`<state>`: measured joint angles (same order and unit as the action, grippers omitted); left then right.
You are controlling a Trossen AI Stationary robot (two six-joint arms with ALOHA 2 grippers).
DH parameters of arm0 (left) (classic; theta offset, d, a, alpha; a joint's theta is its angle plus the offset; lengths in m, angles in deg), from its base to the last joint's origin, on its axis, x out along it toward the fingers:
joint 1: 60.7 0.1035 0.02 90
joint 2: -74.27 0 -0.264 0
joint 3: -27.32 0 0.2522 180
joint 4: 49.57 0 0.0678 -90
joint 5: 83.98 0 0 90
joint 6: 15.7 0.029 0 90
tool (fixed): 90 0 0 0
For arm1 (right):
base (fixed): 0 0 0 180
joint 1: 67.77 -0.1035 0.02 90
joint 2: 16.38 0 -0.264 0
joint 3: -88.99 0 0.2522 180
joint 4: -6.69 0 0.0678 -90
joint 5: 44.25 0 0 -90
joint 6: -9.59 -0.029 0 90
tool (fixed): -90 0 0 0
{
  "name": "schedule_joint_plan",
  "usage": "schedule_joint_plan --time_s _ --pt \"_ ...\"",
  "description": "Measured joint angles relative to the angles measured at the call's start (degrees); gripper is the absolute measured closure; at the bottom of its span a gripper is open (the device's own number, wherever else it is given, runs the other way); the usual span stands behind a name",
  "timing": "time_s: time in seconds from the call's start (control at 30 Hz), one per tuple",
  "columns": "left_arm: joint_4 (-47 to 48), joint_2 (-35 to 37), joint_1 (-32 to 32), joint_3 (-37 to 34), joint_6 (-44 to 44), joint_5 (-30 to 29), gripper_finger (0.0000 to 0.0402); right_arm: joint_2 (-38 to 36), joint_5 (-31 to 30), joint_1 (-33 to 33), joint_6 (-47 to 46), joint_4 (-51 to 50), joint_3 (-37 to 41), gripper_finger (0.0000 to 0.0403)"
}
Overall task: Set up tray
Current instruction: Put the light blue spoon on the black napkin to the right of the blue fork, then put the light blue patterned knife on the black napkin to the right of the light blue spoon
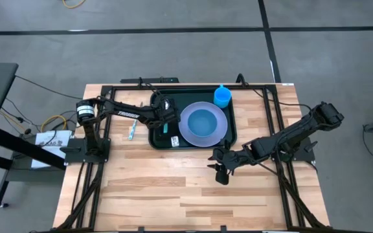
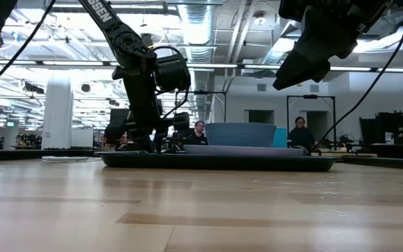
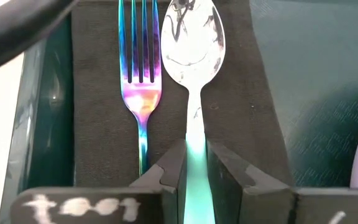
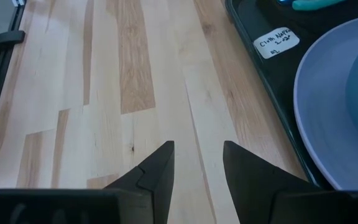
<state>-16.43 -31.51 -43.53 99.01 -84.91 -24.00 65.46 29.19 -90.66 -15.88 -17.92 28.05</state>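
Observation:
The dark tray (image 1: 230,133) lies at the table's far middle. It holds a lavender plate (image 1: 220,129) with a blue bowl (image 1: 204,121), and a blue cup (image 1: 222,96) stands at its far right corner. On its left part a dark napkin (image 3: 241,93) carries an iridescent fork (image 3: 140,74) and a spoon (image 3: 191,43), side by side. My left gripper (image 1: 167,122) is down over the napkin, shut on the spoon's handle. My right gripper (image 1: 220,169) hangs open and empty above the bare table (image 4: 104,93), near the tray's near right corner. My left gripper pinches the spoon's teal-tinted handle (image 3: 195,163) between its two fingers (image 3: 174,171), behind the bowl of the spoon. The fingers come from above and lie along the handle. The spoon lies flat on the napkin beside the fork, its bowl pointing away from the fingers.
A teal-handled utensil (image 1: 133,131) lies on the table left of the tray. A white label (image 4: 277,42) sits on the tray's near part. The table's near half is bare wood. Two people (image 2: 299,133) show in the room beyond the table.

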Motion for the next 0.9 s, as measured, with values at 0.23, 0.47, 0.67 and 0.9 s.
schedule_joint_plan --time_s 0.23,0.47,0.67,0.9 --pt "0.02 0.00 0.00 -0.02 -0.37 -0.22 0.0365 0.00 0.02 0.00 0.01 0.00 0.00 0.0274" --pt "0.02 0.00 0.00 -0.03 -0.33 -0.59 0.0354 0.00 0.02 0.00 0.01 0.00 0.00 0.0274" --pt "0.02 0.00 0.00 -0.07 -0.26 -0.74 0.0307 0.00 0.00 0.00 0.02 0.00 0.00 0.0274" --pt "-0.28 0.00 -0.22 -0.07 2.56 -1.26 0.0271 0.00 0.02 0.00 0.00 0.00 0.00 0.0274"
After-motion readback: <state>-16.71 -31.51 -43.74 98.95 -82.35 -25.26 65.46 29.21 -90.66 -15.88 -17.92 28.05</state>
